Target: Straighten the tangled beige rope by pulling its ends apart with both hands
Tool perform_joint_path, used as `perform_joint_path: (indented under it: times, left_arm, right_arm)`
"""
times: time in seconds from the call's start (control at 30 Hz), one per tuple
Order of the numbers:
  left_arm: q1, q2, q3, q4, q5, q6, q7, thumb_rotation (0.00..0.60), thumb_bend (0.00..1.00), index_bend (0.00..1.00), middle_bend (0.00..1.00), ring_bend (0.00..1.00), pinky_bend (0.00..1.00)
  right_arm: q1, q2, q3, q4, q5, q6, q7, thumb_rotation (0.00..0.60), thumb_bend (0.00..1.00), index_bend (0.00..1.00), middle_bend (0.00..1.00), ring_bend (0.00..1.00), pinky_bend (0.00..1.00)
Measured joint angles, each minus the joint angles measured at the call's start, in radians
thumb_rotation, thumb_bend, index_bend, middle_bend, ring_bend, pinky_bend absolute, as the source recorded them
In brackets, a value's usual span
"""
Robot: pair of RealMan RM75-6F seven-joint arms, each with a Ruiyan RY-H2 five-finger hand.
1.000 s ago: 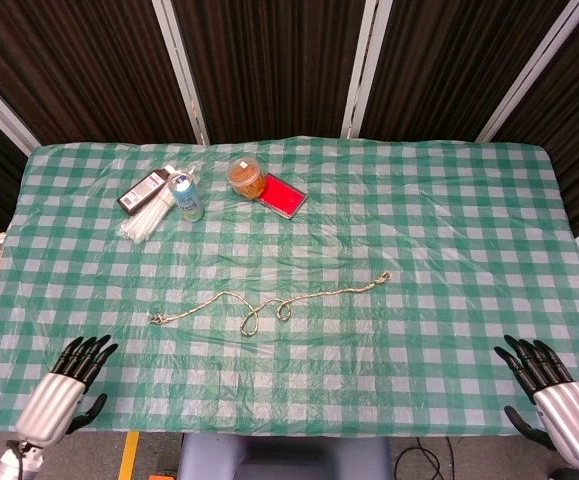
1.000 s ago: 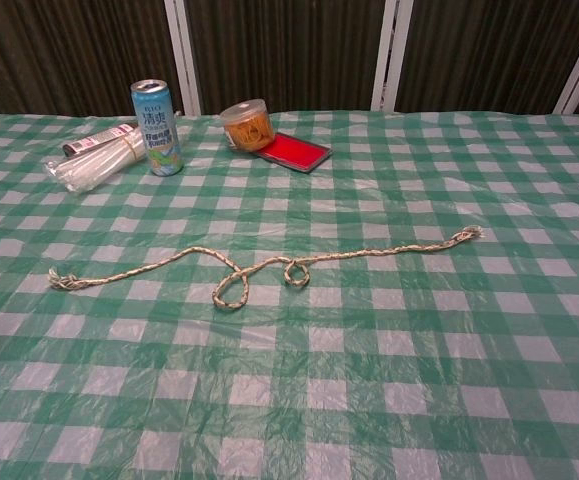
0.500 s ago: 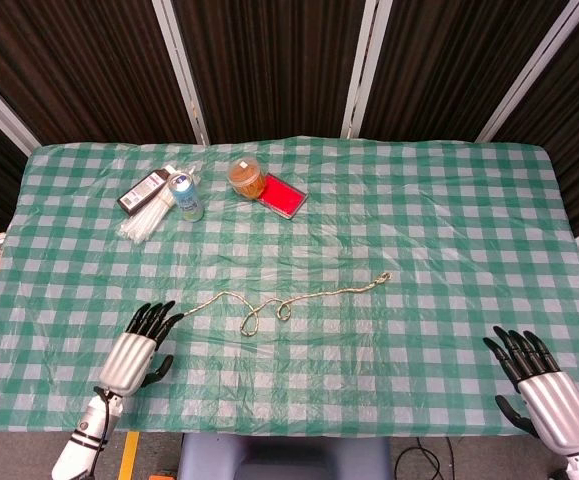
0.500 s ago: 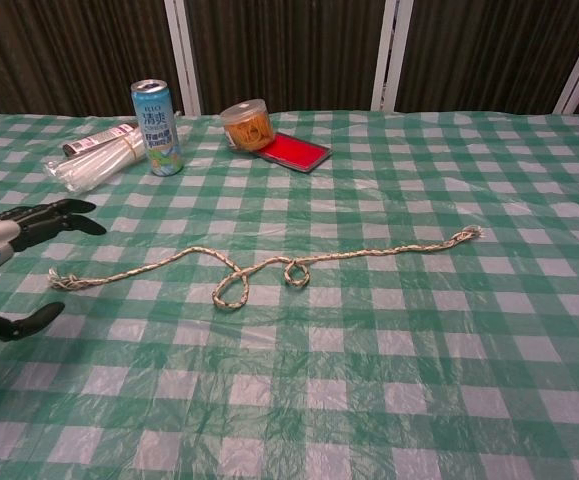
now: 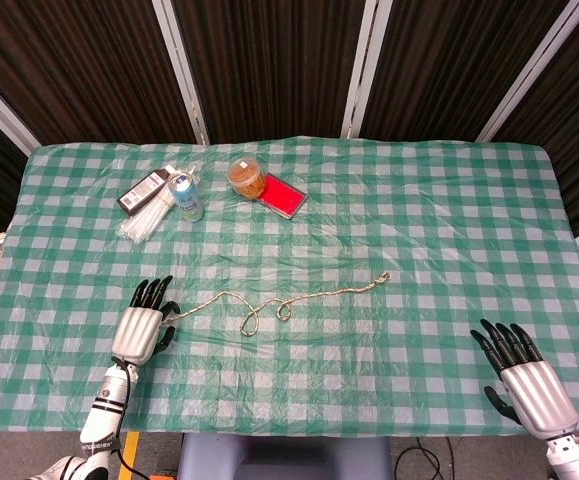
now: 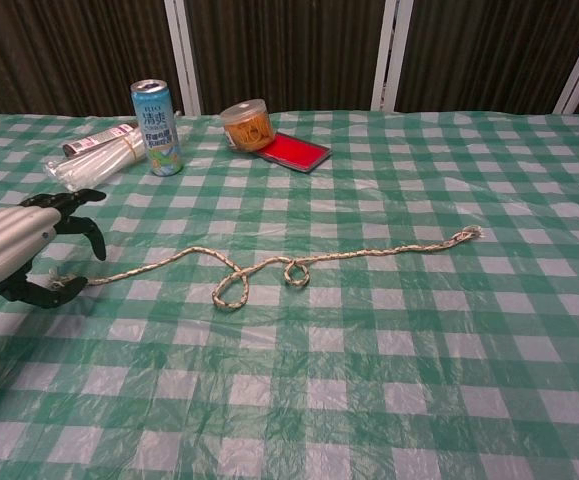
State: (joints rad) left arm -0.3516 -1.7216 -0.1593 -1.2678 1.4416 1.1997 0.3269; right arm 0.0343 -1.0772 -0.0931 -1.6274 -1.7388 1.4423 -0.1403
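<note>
Left hand (image 6: pixel 14 250): black segmented fingers (image 6: pixel 77 212) curved down and spread, thumb hooked beneath, poised over the frayed left end of the beige rope (image 6: pixel 269 265). Contact with that end hidden by the hand; nothing plainly clamped. Back of hand a ribbed silver shell, glossy; seen from above as the same hand (image 5: pixel 141 326) on a thin wrist with exposed cable.

Right hand (image 5: pixel 524 380): dark fingers (image 5: pixel 499 340) fanned apart, pointing up the table, holding nothing. Ribbed silver back. Near the front right edge, well apart from the rope's right end. Head view only.

Rope: thin, twisted, pale tan braid, lying flat mid-table on the cloth. Runs from the left hand rightward in a shallow wave, then two small loops side by side near the middle, then a nearly straight stretch rising to a tufted right end.

Tablecloth (image 5: pixel 429 230): green-and-white check, thin shiny plastic, wrinkled with fine creases.

Far left cluster: tall blue-green drink can (image 6: pixel 156 127), upright; just beside it a clear bag of white straws (image 6: pixel 99 163) lying against a dark flat pack (image 5: pixel 144 189). Further right, a round clear tub with amber contents (image 6: pixel 246 123), touching a flat red rectangular case (image 6: pixel 295 151).

Behind the table, dark pleated curtains with pale slanted frame bars (image 5: pixel 181 70).
</note>
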Motion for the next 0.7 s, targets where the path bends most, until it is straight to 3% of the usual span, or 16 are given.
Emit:
perform_joint_path:
  times: [0.3,0.7]
  left_arm:
    - [-0.03,-0.06,0.0,0.111,-0.031,0.002,0.018,0.6,0.42,0.49,0.01,0.0,0.04]
    - [-0.048,-0.085,0.01,0.162,-0.072,-0.021,0.044,0.6,0.42,0.49,0.02,0.0,0.04]
  right_arm:
    - [0.013,-0.008,0.003,-0.003,0.02,-0.027,-0.019,0.6,0.41,0.0,0.0,0.0,0.0]
    - [0.019,-0.008,0.003,-0.001,0.037,-0.042,-0.023,0.6,0.41,0.0,0.0,0.0,0.0]
